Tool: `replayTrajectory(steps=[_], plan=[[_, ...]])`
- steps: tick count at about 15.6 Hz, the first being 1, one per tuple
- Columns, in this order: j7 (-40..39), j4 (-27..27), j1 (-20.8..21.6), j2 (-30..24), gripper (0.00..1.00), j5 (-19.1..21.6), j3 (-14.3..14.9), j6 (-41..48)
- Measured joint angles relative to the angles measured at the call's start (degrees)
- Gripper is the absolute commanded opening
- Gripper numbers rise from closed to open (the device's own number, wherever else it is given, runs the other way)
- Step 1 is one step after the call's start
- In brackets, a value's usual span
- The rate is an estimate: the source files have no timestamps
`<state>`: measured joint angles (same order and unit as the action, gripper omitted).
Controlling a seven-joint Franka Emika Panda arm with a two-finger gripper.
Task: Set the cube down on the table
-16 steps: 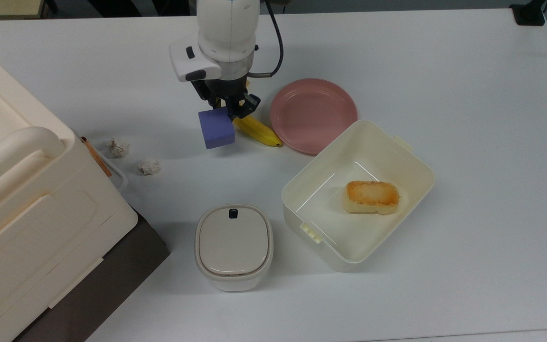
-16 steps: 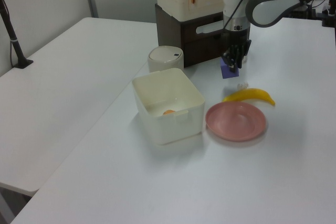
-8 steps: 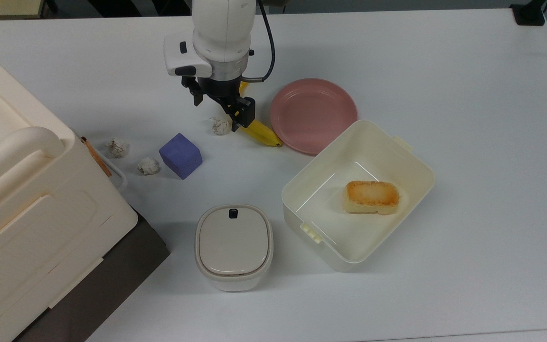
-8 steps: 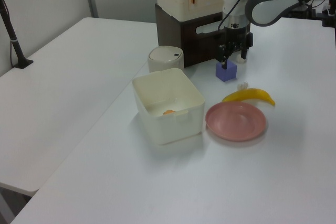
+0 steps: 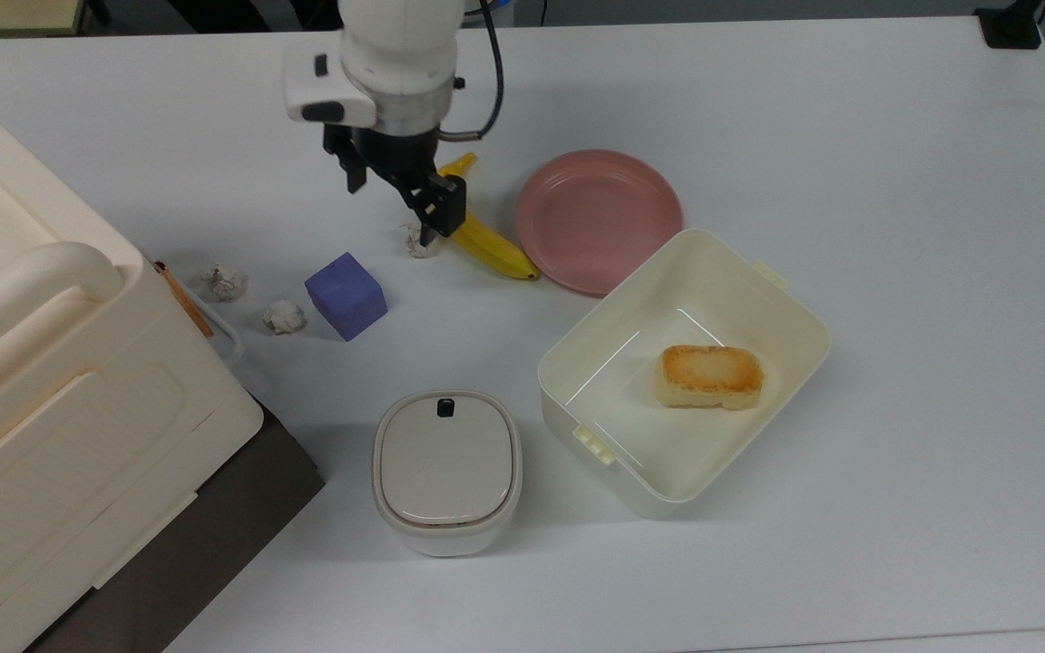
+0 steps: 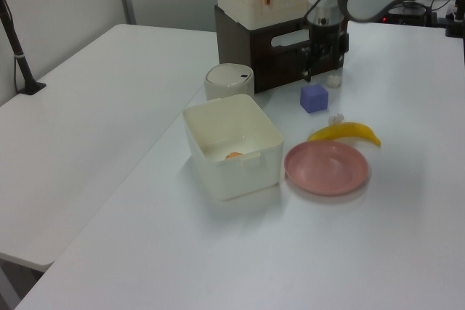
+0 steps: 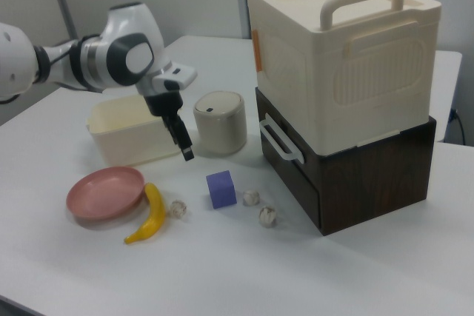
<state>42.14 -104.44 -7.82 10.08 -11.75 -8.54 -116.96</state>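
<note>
The claw (image 5: 393,204) hangs above the counter (image 5: 894,227) in the upper middle of the top view, its two black fingers (image 5: 444,207) spread wide apart with nothing between them and nothing touching them. In the right view the claw (image 7: 178,138) sits left of centre, raised clear of the counter (image 7: 244,264); in the left view the claw (image 6: 322,63) is near the top, right of centre.

The cube (image 5: 346,296), one only, stands on the counter left of centre in the top view, below and to the left of the claw and well apart from it. In the right view the cube (image 7: 221,189) rests flat near the middle of the frame; in the left view the cube (image 6: 314,97) lies just below the claw.

Three crumpled white paper balls lie on the counter: one (image 5: 225,281) and another (image 5: 285,316) to the left of the cube in the top view, and a third (image 5: 417,241) beside the banana (image 5: 486,238), under the claw's lower finger. There is one banana, touching or just beside one pink plate (image 5: 600,220). One open cream box (image 5: 684,367) in the middle right of the top view holds one golden-brown bread block (image 5: 711,375). One small lidded cream pot (image 5: 446,470) stands in the lower middle. At the left edge, one large cream case (image 5: 42,363) with handles sits on a dark brown base (image 5: 214,535).
</note>
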Motion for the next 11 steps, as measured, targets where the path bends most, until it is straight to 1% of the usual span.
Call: replayTrajectory(steps=[3,5,6,7,8,11], plan=[[-1.1,2.5,-1.7,-2.0,1.00,0.0,0.0,4.4],[-5.9,4.6,-2.1,-3.4,1.00,0.7,0.2,10.6],[-8.7,5.9,-2.1,-4.1,1.00,1.8,0.6,14.0],[-11.3,7.4,-2.1,-4.9,1.00,3.4,1.7,17.2],[-14.2,9.2,-2.1,-5.8,1.00,5.0,3.5,20.1],[-24.7,13.4,-1.7,-9.3,1.00,7.9,10.0,26.4]])
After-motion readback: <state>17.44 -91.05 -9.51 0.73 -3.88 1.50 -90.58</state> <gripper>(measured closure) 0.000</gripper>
